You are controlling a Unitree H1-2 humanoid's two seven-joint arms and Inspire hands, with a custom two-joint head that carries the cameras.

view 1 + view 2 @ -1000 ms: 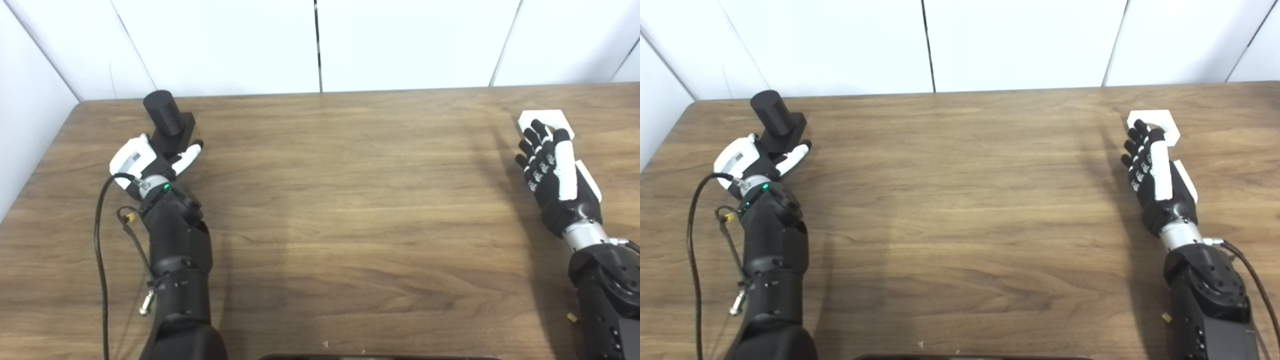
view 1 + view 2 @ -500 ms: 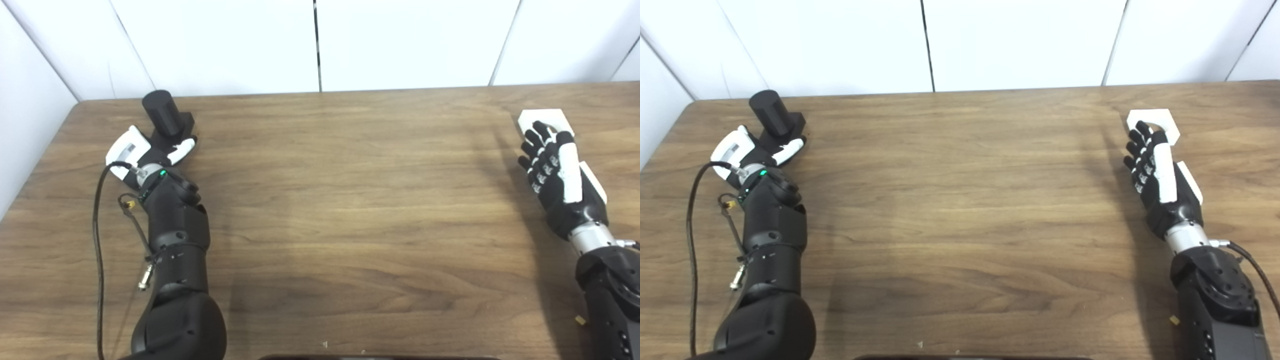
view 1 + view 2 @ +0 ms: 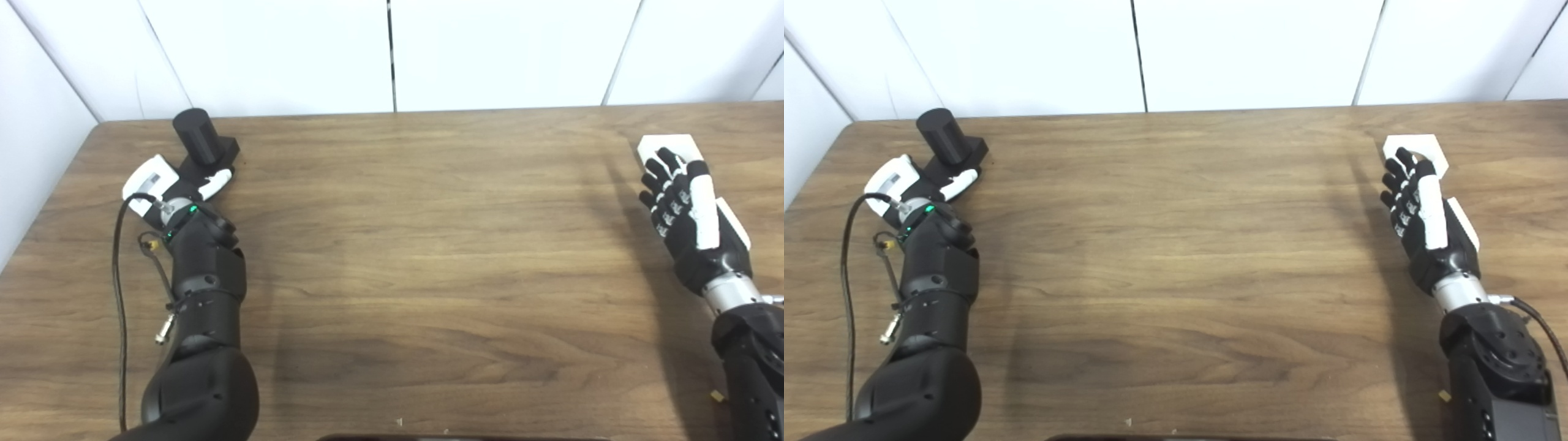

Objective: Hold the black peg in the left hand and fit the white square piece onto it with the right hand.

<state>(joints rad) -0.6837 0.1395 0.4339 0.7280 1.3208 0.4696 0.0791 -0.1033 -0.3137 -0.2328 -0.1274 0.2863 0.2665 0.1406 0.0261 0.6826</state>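
White wall panels back a brown wooden table (image 3: 392, 245). At its far left corner the black peg (image 3: 197, 136) leans on its square base, with the left hand (image 3: 168, 184) open at the near side of that base. Far across the table, near the right edge, lies the white square piece (image 3: 1421, 150); the right hand (image 3: 1421, 211) hangs over its near edge, fingers (image 3: 1399, 177) slightly spread, and whether they touch it cannot be told.

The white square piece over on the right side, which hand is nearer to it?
The right hand: its fingers reach over the near edge of the white square piece. The left hand is far across the table, at the black peg.
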